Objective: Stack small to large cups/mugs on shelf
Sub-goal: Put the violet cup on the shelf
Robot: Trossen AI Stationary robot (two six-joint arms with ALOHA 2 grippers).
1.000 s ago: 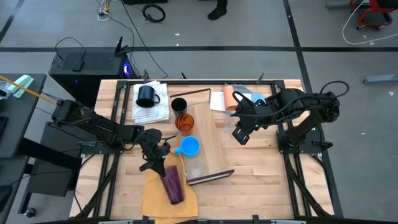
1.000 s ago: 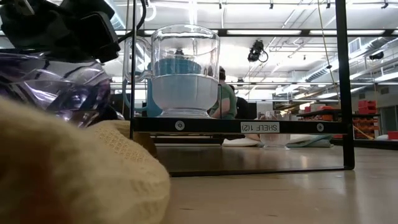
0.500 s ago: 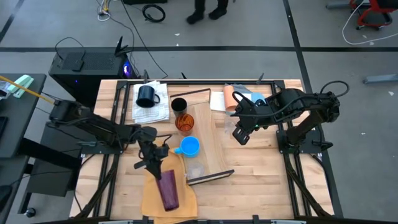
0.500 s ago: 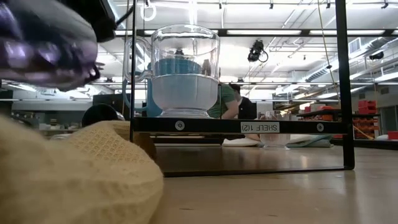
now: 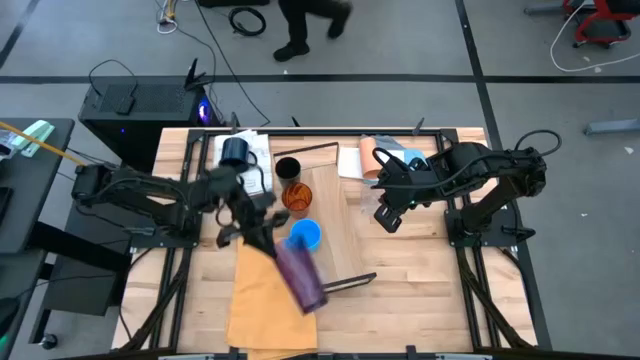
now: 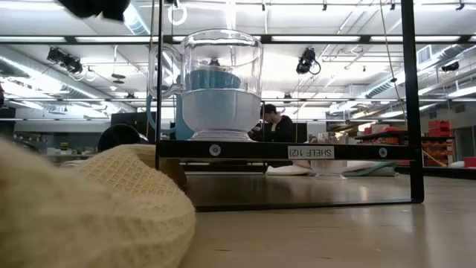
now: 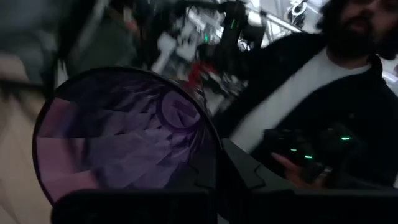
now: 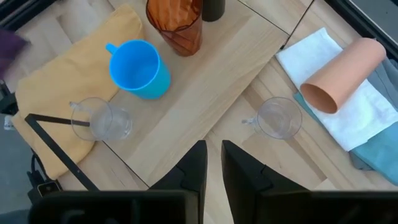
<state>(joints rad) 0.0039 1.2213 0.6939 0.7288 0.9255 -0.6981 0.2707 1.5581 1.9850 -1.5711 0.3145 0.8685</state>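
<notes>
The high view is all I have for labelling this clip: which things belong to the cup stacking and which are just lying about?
Job:
shelf
purple tumbler, in the left gripper
bright blue mug
orange tumbler
black cup
navy mug
peach cup
clear cups

Lying about:
yellow cloth
white cloth
teal cloth

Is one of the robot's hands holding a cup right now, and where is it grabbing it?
Yes. The left gripper holds the purple tumbler by its rim, lifted over the shelf. The right gripper holds nothing.
</notes>
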